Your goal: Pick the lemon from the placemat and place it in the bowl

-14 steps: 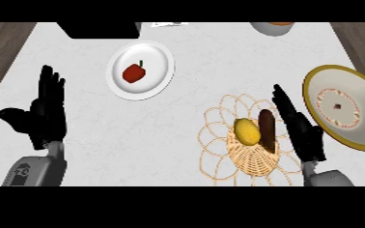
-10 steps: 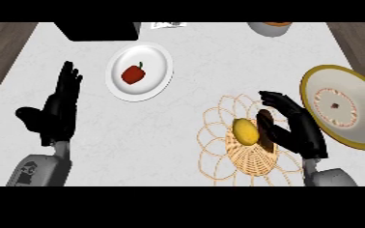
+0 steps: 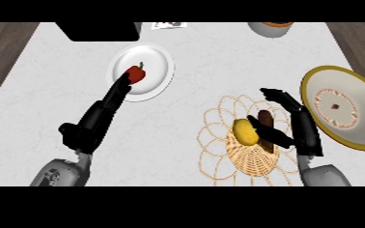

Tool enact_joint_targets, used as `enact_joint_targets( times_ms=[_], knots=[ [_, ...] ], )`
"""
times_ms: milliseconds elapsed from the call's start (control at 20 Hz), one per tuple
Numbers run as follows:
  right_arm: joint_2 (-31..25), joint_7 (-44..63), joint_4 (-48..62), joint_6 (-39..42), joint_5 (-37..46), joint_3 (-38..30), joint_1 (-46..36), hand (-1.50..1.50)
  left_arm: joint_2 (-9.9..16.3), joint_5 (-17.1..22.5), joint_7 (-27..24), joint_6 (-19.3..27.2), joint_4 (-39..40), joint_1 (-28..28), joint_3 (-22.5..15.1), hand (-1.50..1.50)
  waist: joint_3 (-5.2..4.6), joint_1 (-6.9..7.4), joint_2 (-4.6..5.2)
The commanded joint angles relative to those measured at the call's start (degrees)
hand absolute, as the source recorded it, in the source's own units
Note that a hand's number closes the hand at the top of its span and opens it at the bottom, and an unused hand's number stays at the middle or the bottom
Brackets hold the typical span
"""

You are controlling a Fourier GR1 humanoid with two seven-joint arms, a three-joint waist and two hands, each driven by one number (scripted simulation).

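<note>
Two forearms come up from the lower edge over the pale counter (image 3: pixel 214 53), which fills most of the frame. At the right edge lies the gold-rimmed bowl (image 3: pixel 314 84), shallow and wide, with nothing in it. Lower centre-right sits the woven placemat (image 3: pixel 214 135), a looped wicker round. At upper left is a white plate (image 3: pixel 160 60) carrying a small red pepper (image 3: pixel 135 73). The left hand (image 3: pixel 107 108) stretches up toward that plate, fingers straight and released, tips close to the pepper. The right hand (image 3: pixel 299 125) hangs over the placemat's right side, its thumb and fingers starting to curl in but not yet closed round anything. The lemon (image 3: pixel 246 131) rests on the placemat's middle, just left of that hand, with dark fingers touching or nearly touching its right flank. I'd judge the lemon light, stiff, waxy-skinned and apt to roll, so best taken across its middle, thumb one side and fingers the other.
</note>
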Motion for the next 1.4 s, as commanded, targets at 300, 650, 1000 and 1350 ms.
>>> enact_joint_targets(
  times_ms=[300,650,1000,1350],
  knots=[
    [-13.5,21.5,-3.6,9.4,16.6,8.2,-10.5,-1.50,-2.2,-1.3,2.8,-1.1,-0.2,-2.1,-2.1,0.00,-0.17,0.41,-0.31],
    [-20.4,39.2,-4.7,36.6,12.4,15.3,-16.5,-1.50,-1.6,-1.2,3.4,-1.6,-1.1,-2.9,-1.4,0.00,-0.33,0.77,-0.48],
    [-11.9,64.9,-9.1,50.7,-0.5,13.9,-25.7,-1.50,-1.7,-0.9,3.7,-2.5,-0.6,-2.4,-0.2,0.00,-0.07,0.51,-0.22],
    [-7.2,71.5,-7.3,51.8,-0.8,14.0,-25.9,-1.50,-2.6,-2.6,2.8,-3.7,-1.3,-0.7,1.0,0.00,0.02,0.36,-0.06]
  ],
)
